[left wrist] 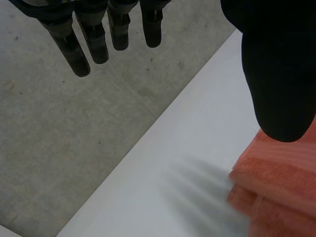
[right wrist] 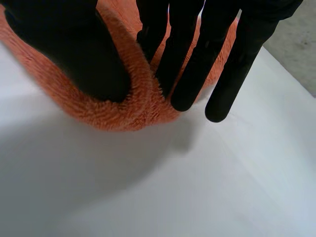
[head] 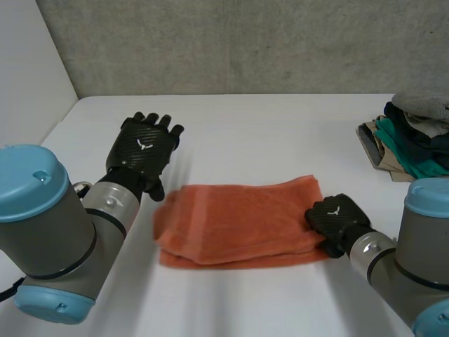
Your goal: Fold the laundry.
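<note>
White counter [head: 280, 133] under a grey concrete wall [head: 245, 42], folded orange towel [head: 238, 221] lying mid-counter, long axis side to side between the arms, right end pinched by thumb and fingers of the right hand [head: 337, 217], left hand [head: 144, 147] released, straight-fingered, near the left end.

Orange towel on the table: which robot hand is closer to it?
Right. The right hand pinches the orange towel at its right end. The left hand is open beside the towel's left end, holding nothing.
</note>
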Robot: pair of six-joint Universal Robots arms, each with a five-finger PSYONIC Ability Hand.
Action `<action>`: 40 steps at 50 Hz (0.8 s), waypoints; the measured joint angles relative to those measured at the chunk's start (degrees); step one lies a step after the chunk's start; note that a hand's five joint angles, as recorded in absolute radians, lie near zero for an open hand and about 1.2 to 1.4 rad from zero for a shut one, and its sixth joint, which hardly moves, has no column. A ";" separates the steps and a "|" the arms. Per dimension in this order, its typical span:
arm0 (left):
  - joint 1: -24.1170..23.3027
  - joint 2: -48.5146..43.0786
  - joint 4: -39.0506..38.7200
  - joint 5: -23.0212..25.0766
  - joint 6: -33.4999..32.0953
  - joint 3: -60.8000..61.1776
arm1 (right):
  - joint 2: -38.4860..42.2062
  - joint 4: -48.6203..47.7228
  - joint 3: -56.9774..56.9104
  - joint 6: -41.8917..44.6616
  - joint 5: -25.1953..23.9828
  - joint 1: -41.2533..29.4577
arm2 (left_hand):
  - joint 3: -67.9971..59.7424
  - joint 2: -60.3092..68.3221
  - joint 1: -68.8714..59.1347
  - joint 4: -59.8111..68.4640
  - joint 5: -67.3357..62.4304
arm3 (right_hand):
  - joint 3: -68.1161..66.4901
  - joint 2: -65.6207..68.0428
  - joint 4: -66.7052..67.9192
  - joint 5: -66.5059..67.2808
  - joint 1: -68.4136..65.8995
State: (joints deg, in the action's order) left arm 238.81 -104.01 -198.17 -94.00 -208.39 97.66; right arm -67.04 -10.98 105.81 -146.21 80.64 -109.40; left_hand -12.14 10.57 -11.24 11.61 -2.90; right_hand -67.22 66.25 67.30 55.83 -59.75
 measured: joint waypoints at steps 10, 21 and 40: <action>0.70 2.22 0.41 -0.63 -0.04 1.38 | -1.74 -10.88 -5.92 9.96 6.46 -8.03 | 0.00 0.00 0.00 0.00 0.00 | -0.97 0.00 1.29 1.08 -1.66; 5.08 5.74 0.74 -0.83 0.48 3.11 | 8.10 -19.35 -12.63 9.60 -4.74 -29.76 | 0.00 0.00 -0.20 0.11 0.00 | 21.95 -22.96 -21.79 -20.93 17.47; -3.93 -1.61 2.17 -1.18 13.33 -5.72 | -4.28 -4.89 -11.57 -34.35 -6.03 -9.35 | -0.19 1.99 -0.20 0.51 -0.22 | 54.86 -53.72 -54.82 -53.29 46.37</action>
State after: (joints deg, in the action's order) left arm 234.88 -105.62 -196.01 -95.19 -195.06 91.94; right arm -71.32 -15.87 94.24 -180.56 74.61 -118.75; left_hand -12.33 12.56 -11.44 12.12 -3.12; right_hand -12.36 12.52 12.48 2.53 -13.38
